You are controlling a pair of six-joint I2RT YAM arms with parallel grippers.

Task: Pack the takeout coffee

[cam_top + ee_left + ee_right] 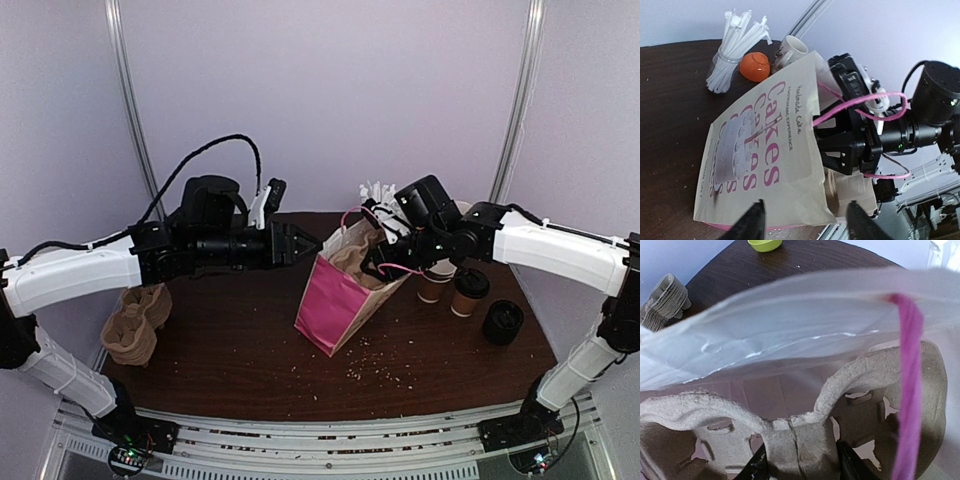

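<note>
Takeout coffee cups [467, 293] appear only in the top view, standing on the table [230, 350] just right of the tilted pink bag [335, 300]. Only the right wrist view shows the right gripper [802, 465] clamped on the pulp carrier [790, 435] inside the bag. The left wrist view shows the left gripper [807, 225] with its fingers spread apart.

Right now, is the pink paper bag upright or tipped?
Tipped: the bag leans with its open top toward the right gripper, which holds a cardboard cup carrier in its mouth.
</note>
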